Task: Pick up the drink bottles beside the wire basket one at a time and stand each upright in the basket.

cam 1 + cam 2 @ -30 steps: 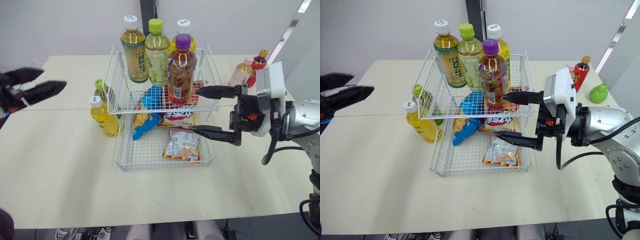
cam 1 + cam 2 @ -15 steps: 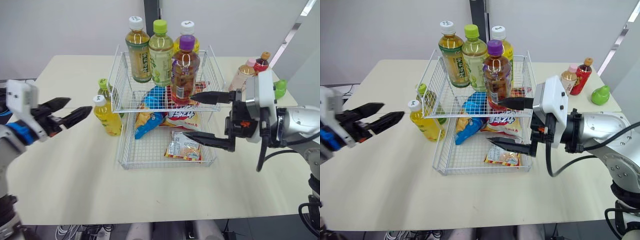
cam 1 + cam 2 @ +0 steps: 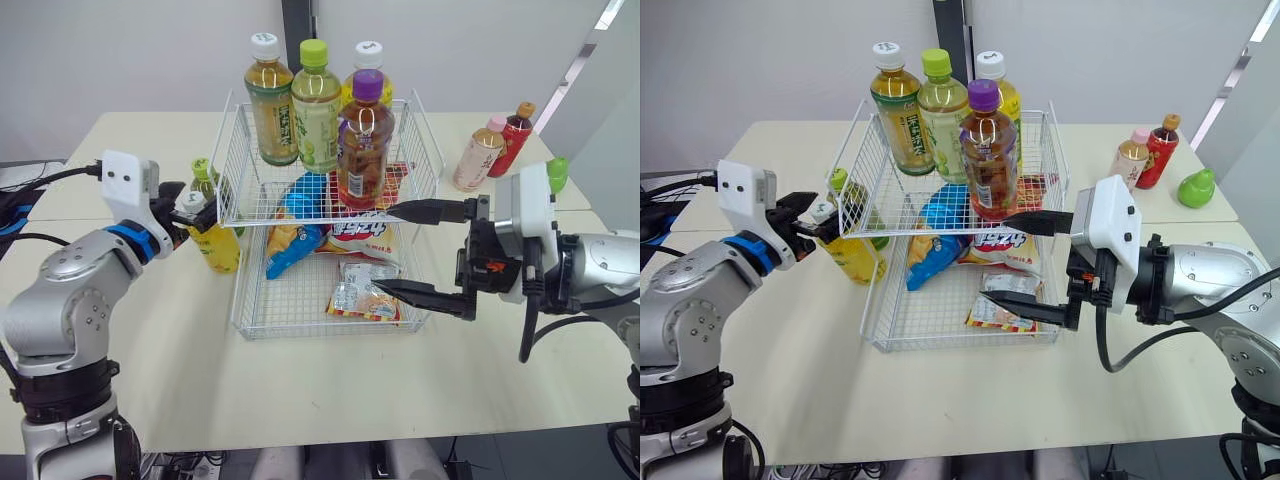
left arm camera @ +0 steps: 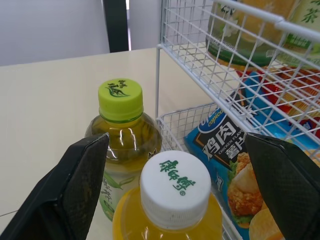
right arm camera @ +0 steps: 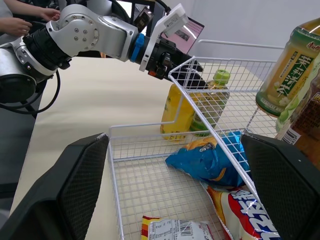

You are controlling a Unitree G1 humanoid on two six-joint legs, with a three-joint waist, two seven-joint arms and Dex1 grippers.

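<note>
While the right gripper (image 3: 383, 249) was held wide open at the right side of the wire basket (image 3: 300, 310), the left gripper (image 4: 176, 145) was open astride the upright yellow bottle (image 3: 215, 248) just left of the basket. Its white cap (image 4: 175, 184) read "康师傅". A green-capped bottle (image 4: 120, 125) stood just behind.

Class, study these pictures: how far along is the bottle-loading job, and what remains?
Done: four bottles stand upright in the basket. In hand: the open left gripper straddles the yellow bottle, not gripping yet. Left: that one, the green-capped bottle, and the pink-capped bottle and red bottle on the right.
</note>
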